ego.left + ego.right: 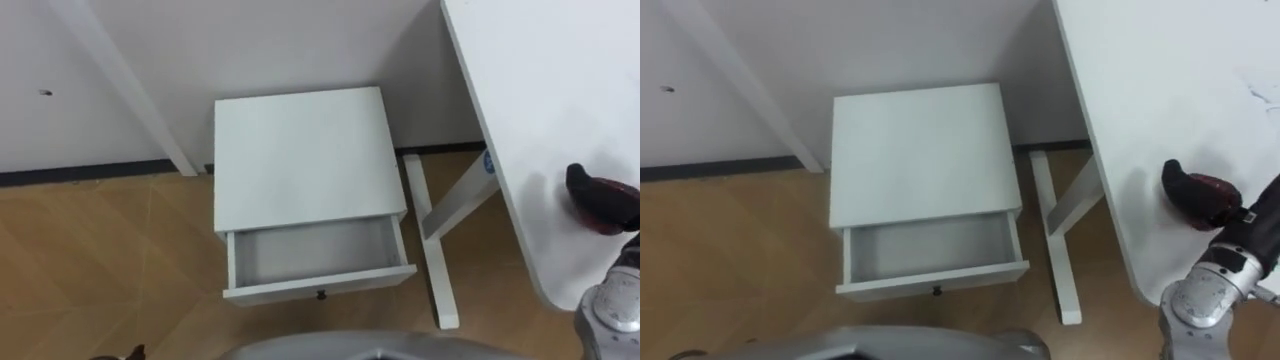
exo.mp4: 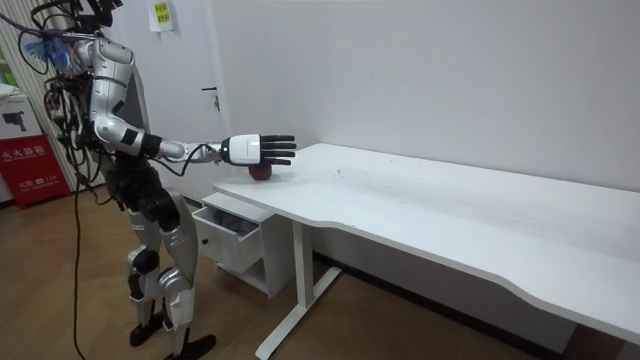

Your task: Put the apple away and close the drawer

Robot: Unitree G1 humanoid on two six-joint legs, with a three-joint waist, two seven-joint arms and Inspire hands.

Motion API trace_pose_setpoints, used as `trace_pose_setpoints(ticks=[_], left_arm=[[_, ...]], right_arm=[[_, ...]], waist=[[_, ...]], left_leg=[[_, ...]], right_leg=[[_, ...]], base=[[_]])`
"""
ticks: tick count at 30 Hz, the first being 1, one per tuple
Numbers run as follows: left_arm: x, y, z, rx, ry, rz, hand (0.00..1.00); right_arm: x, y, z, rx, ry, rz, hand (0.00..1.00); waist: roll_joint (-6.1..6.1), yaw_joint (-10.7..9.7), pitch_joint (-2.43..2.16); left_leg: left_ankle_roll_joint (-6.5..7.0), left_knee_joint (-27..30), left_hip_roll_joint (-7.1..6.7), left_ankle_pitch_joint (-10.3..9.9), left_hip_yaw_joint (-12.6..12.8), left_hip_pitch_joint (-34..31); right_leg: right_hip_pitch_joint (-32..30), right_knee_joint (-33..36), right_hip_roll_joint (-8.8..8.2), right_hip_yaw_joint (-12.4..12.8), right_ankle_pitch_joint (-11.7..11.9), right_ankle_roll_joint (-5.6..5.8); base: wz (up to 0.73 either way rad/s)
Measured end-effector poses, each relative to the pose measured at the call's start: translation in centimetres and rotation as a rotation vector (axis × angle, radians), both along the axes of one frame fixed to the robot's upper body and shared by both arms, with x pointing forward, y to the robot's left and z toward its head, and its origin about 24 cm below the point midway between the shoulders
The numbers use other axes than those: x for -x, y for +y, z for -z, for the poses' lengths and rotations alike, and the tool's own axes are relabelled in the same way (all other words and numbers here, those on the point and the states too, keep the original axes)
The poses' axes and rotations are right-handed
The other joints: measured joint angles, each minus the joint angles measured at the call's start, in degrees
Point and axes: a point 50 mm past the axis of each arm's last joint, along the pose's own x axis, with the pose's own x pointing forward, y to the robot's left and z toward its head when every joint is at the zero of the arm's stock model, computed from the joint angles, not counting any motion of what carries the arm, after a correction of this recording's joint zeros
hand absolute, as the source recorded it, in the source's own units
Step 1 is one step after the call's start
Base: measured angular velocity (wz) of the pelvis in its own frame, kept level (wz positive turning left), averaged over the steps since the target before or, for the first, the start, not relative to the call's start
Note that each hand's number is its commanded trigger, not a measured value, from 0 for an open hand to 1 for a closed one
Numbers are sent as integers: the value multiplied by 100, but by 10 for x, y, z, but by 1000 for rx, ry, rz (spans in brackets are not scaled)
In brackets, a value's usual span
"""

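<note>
A dark red apple (image 1: 600, 198) (image 2: 260, 172) lies near the end of the white desk (image 1: 540, 90), on my right. My right arm reaches out over the desk. In the room view my right hand (image 2: 258, 150) hovers just above the apple, open, its fingers straight and level, holding nothing. The white nightstand (image 1: 305, 150) stands in front of me against the wall. Its drawer (image 1: 315, 255) is pulled out and lies empty, with a small dark knob on its front. A grey curve of my body shows at the bottom edge of the left eye view.
The desk's white leg and foot bar (image 1: 432, 240) stand on the wooden floor just right of the nightstand. A white door frame stands in the wall at the left. In the room view I stand upright to the left of the nightstand.
</note>
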Motion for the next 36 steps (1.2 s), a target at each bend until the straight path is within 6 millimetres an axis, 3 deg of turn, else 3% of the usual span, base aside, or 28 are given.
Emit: trace_pose_setpoints(ticks=[9, 10, 11, 12, 17, 28, 36], left_arm=[[3, -1, 0, 3, 13, 18, 0], [2, -2, 1, 5, 12, 24, 0], [2, -2, 1, 6, 13, 29, 0], [1, -3, 1, 10, 14, 36, 0], [-5, -2, 0, 8, -2, 46, 0], [-7, -3, 0, 4, -6, 66, 0], [-6, -3, 0, 1, -2, 71, 0]], right_arm=[[18, 4, 16, -22, 91, 4, 0], [20, 6, 24, -17, 139, -13, 45], [22, 8, 28, -23, 161, -24, 67], [23, 12, 33, -42, 182, -45, 100], [22, 17, 38, -20, 209, -98, 100], [23, 5, 38, 175, 298, -127, 100], [22, 10, 39, 164, 294, -125, 100]], waist=[[-21, -38, -1], [-20, -37, 3], [-21, -30, 8], [-17, -38, 8], [-14, -44, -10], [-41, -20, -29], [-30, -5, -37]], left_leg=[[0, 5, 4, 0, 32, 45], [0, 5, 6, 0, 32, 52], [0, 3, 7, 0, 32, 54], [0, 1, 10, -1, 32, 53], [-1, 25, 33, -2, 47, -8], [-29, 14, 78, -9, 88, -17], [-34, 18, 83, -6, 77, -19]], right_leg=[[15, 5, -1, 11, 4, -2], [8, 6, -1, 12, 7, -1], [4, 7, -1, 12, 7, -1], [0, 7, 0, 13, 12, -3], [-6, 1, 18, 5, 47, -22], [1, -74, 70, -18, 75, -50], [16, -96, 75, -65, 78, -52]], base=[[0], [0], [0], [0], [0], [-1], [0]])
